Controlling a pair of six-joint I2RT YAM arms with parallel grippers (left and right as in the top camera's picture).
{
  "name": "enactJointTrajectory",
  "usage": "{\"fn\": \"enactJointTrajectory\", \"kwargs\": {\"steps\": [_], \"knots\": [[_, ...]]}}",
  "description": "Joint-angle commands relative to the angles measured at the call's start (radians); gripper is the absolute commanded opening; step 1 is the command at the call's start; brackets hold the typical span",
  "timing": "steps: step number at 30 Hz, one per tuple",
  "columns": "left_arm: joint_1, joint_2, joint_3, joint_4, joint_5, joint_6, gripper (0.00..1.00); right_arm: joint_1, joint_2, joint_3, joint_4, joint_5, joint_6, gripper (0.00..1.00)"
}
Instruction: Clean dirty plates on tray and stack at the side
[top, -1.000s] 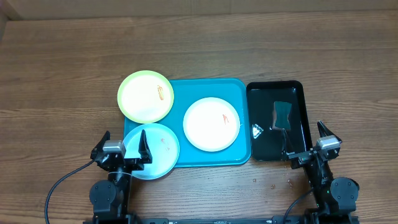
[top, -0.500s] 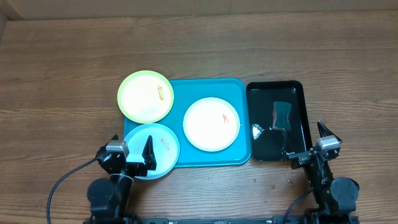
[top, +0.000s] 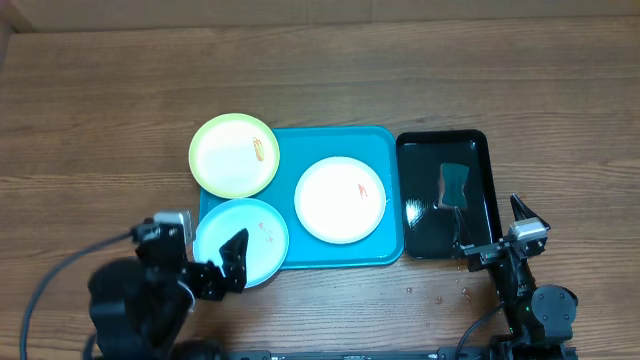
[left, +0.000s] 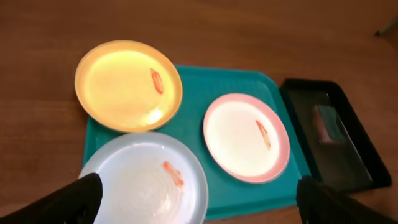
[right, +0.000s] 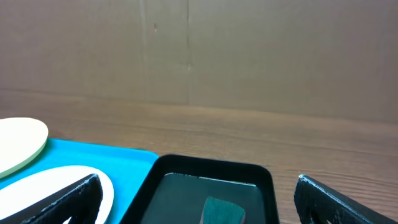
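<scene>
The turquoise tray (top: 330, 140) holds the white plate (top: 340, 198) with an orange-red smear. The lime green plate (top: 234, 155) overlaps the tray's far left corner. The light blue plate (top: 242, 242) overlaps its near left corner; both are smeared. My left gripper (top: 198, 247) is open and empty, raised above the blue plate's near left edge. In the left wrist view the blue plate (left: 144, 183) lies between the fingers (left: 199, 208), with the green plate (left: 129, 85) and white plate (left: 245, 137) beyond. My right gripper (top: 497, 238) is open and empty at the near right.
A glossy black tray (top: 430, 165) stands right of the turquoise tray and holds a dark green sponge (top: 455, 183). It also shows in the right wrist view (right: 211, 169) with the sponge (right: 224, 211). Small crumbs (top: 440, 297) lie on the wooden table near the front.
My left arm has lifted and tilted its gripper, so it looks larger from above. Its gripper stays open. The plates and the right arm have not moved.
</scene>
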Motion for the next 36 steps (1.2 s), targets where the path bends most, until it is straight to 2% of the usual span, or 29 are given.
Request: {"fn": "enactJointTrajectory", "kwargs": {"steps": [1, 6, 9, 10, 11, 13, 15, 17, 18, 23, 28, 31, 36], "knots": [[-0.003, 0.157, 0.13, -0.079, 0.059, 0.018, 1.0, 0.005, -0.01, -0.011, 0.005, -0.029, -0.002, 1.0], [-0.003, 0.282, 0.151, -0.098, 0.15, 0.008, 1.0, 0.005, -0.01, 0.026, -0.029, -0.097, 0.214, 1.0], [-0.003, 0.338, 0.151, -0.113, 0.196, 0.008, 0.98, 0.005, -0.007, 0.108, -0.094, -0.125, 0.274, 1.0], [-0.003, 0.35, 0.151, -0.113, 0.218, 0.008, 0.9, 0.005, -0.002, 0.148, -0.117, -0.125, 0.282, 1.0], [-0.003, 0.363, 0.151, -0.111, 0.241, 0.008, 0.78, 0.005, 0.008, 0.188, -0.143, -0.125, 0.282, 1.0], [-0.003, 0.386, 0.151, -0.097, 0.267, 0.006, 0.47, 0.004, 0.049, 0.301, -0.222, -0.125, 0.282, 1.0], [-0.003, 0.404, 0.151, -0.086, 0.259, -0.029, 0.25, 0.005, 0.116, 0.414, -0.306, -0.127, 0.282, 1.0], [-0.003, 0.422, 0.151, -0.082, 0.23, -0.072, 0.09, 0.005, 0.222, 0.546, -0.411, -0.142, 0.278, 1.0], [-0.004, 0.431, 0.151, -0.081, 0.217, -0.083, 0.07, 0.005, 0.277, 0.607, -0.462, -0.143, 0.278, 1.0], [-0.004, 0.463, 0.152, -0.079, 0.199, -0.084, 0.04, 0.005, 0.626, 0.985, -0.79, -0.139, 0.181, 1.0], [-0.039, 0.496, 0.154, -0.079, 0.119, -0.087, 0.04, 0.005, 0.912, 1.328, -1.047, -0.203, 0.18, 1.0], [-0.08, 0.541, 0.184, -0.09, 0.08, -0.092, 0.09, 0.005, 1.027, 1.457, -1.142, -0.222, 0.179, 1.0], [-0.167, 0.704, 0.353, -0.219, -0.009, -0.089, 0.22, 0.004, 1.133, 1.508, -1.21, -0.215, 0.177, 1.0]]}}
